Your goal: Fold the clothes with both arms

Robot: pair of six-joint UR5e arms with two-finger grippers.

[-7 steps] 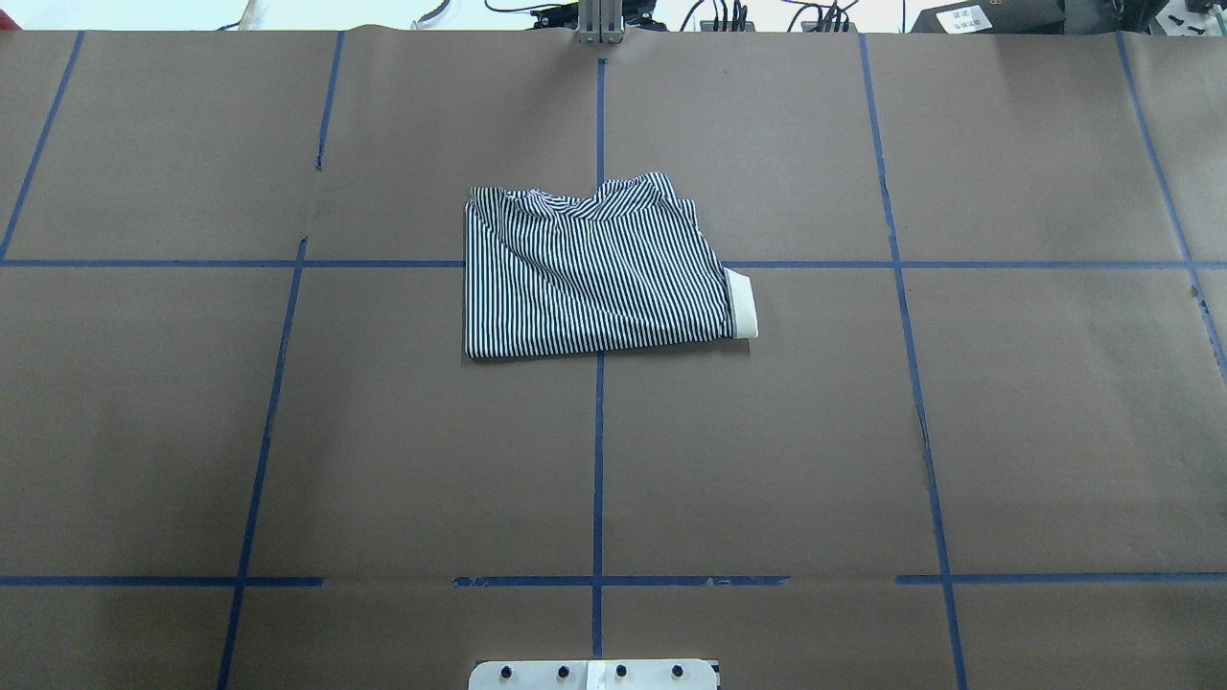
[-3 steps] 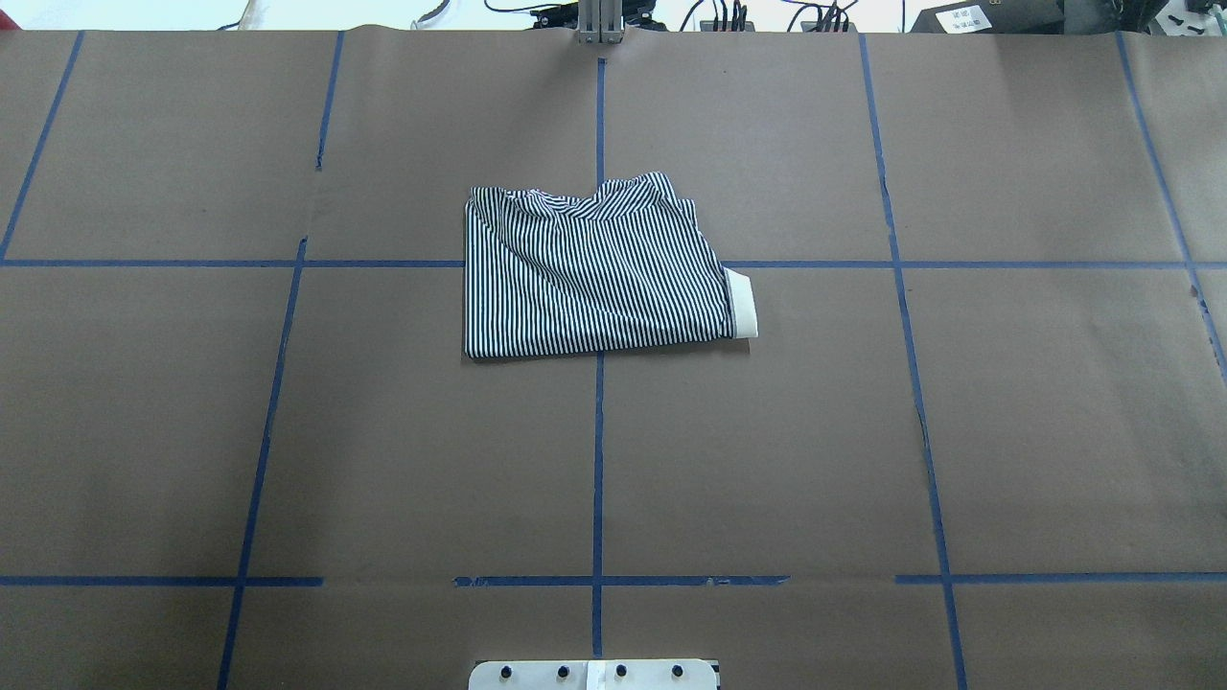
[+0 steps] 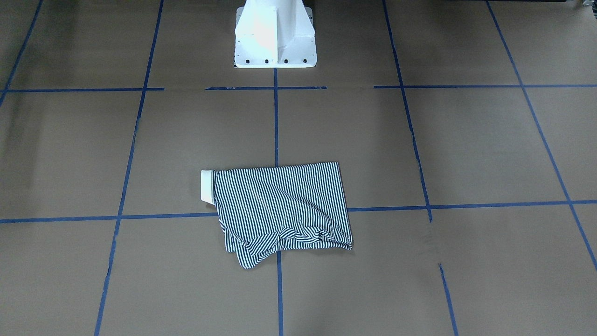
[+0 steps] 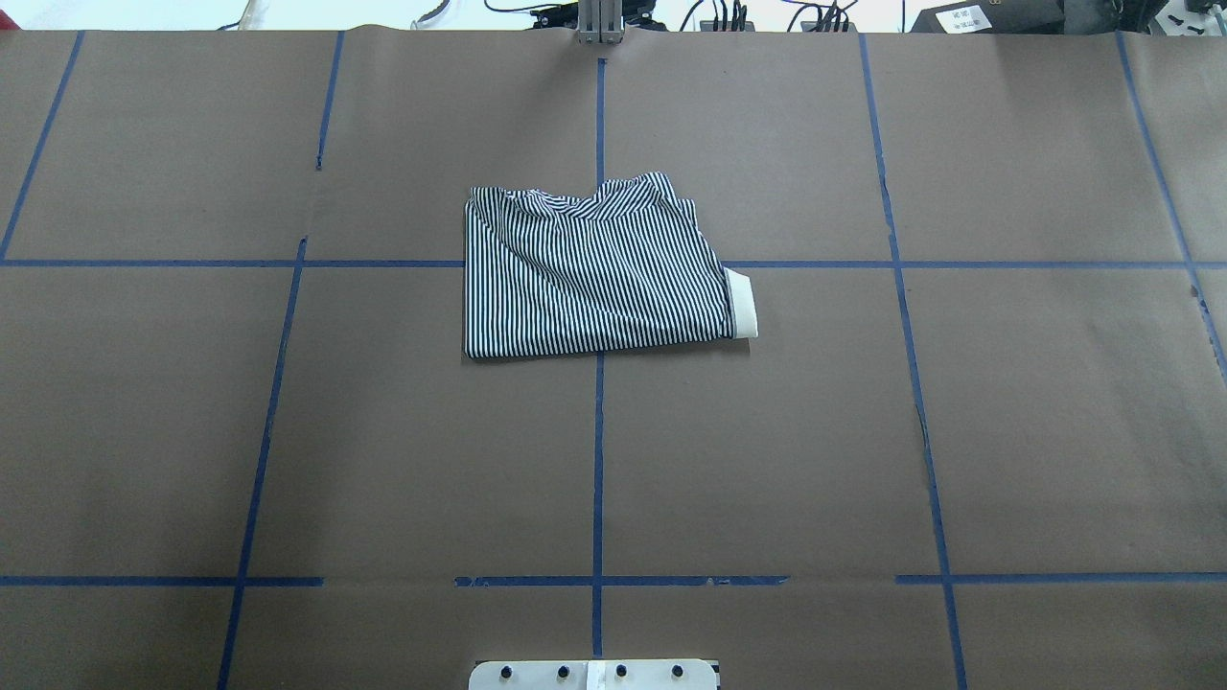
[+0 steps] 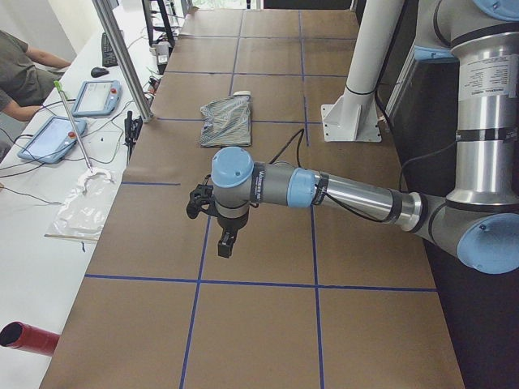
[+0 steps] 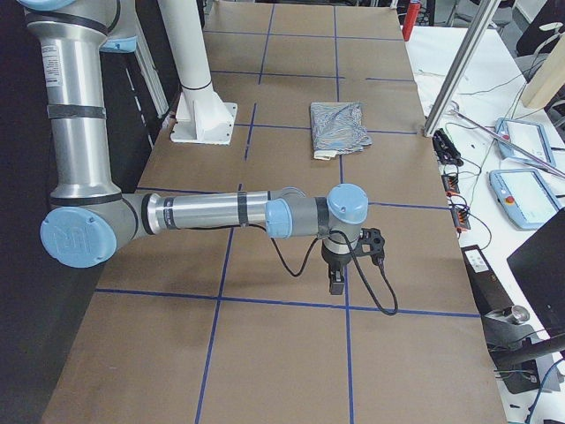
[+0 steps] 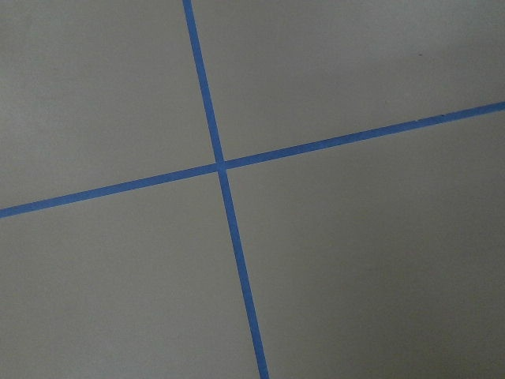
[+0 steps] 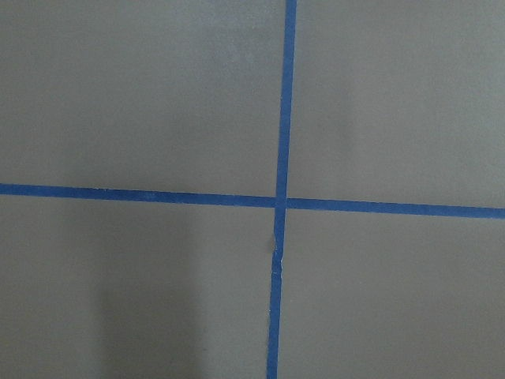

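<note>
The striped polo shirt (image 4: 594,273) lies folded into a compact rectangle at the table's middle, with its cream collar (image 4: 741,304) sticking out at the right edge. It also shows in the front view (image 3: 280,210) and both side views (image 5: 227,121) (image 6: 337,128). Neither arm shows in the overhead or front view. The left gripper (image 5: 227,241) hangs over bare paper far from the shirt, toward the table's left end. The right gripper (image 6: 336,281) hangs likewise toward the right end. I cannot tell whether either is open or shut. Both wrist views show only brown paper and blue tape crosses.
The table is covered in brown paper (image 4: 288,431) with a blue tape grid. The white pedestal base (image 3: 275,37) stands at the robot's edge. An aluminium post (image 5: 122,57), tablets (image 5: 93,97), cables and a seated operator (image 5: 20,69) are on the far side.
</note>
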